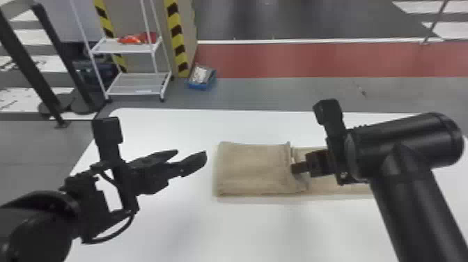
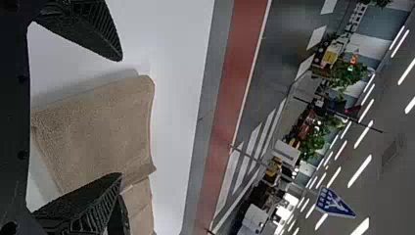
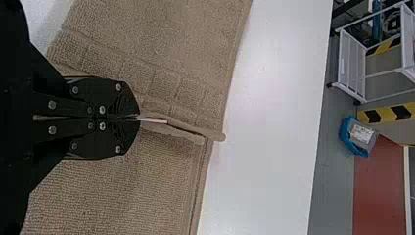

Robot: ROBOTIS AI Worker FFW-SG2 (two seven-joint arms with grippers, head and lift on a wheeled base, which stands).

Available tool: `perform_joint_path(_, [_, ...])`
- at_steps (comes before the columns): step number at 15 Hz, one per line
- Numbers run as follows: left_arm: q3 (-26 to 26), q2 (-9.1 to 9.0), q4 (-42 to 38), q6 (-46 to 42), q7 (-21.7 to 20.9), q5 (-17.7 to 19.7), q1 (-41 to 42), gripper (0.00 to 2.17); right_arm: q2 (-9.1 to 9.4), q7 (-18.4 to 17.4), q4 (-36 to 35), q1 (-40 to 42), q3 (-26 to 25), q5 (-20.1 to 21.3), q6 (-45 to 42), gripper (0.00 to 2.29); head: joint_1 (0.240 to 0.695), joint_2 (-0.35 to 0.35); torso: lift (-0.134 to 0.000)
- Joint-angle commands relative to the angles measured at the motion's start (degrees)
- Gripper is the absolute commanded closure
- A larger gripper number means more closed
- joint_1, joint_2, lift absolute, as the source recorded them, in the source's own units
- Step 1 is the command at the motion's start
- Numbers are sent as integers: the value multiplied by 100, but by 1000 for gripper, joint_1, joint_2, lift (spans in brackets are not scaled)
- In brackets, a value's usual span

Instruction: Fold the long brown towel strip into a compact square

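Can see a white table (image 1: 264,230) below, and past it a grey floor (image 1: 261,95) with a red band (image 1: 313,59), a white rack (image 1: 134,89), striped posts (image 1: 176,35) and a blue bin (image 1: 198,86). On the table, near the middle, have the towel (image 1: 250,167) lying flat, doubled over at its left part, running right beneath the right gripper (image 1: 296,168). With that one, pinch the towel's raised hem, fingers closed. With the left gripper (image 1: 191,152), hold nothing, fingers spread, left of the towel. Lose the towel's far end behind the right arm; can't count its layers.
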Motion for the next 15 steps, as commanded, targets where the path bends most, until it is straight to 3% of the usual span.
perform_joint_path(1, [78, 11, -48, 0, 0, 40, 74, 36, 5, -8, -170, 118, -3, -27, 74, 1332, 695, 61, -124])
perform_joint_path(6, [87, 46, -39, 0, 9, 49, 74, 36, 5, -25, -1400, 557, -222, -194, 320, 1332, 695, 75, -124])
perform_joint_path(9, [87, 64, -30, 0, 17, 40, 65, 36, 5, -17, -1963, 768, -653, -449, 355, 1332, 695, 73, -124])
perform_joint_path(10, [78, 81, -30, 0, 35, 22, 65, 36, -88, 1, -2033, 794, -820, -467, 373, 1332, 695, 70, -124])
perform_joint_path(13, [78, 81, -30, 0, 61, -4, 74, 36, -492, 27, -2200, 953, -1629, -1029, 355, 1332, 695, 45, -124])
perform_joint_path(15, [43, 55, -13, 0, 88, -92, 65, 36, -765, 62, -2516, 1208, -2174, -1398, 408, 1369, 695, -11, -124])
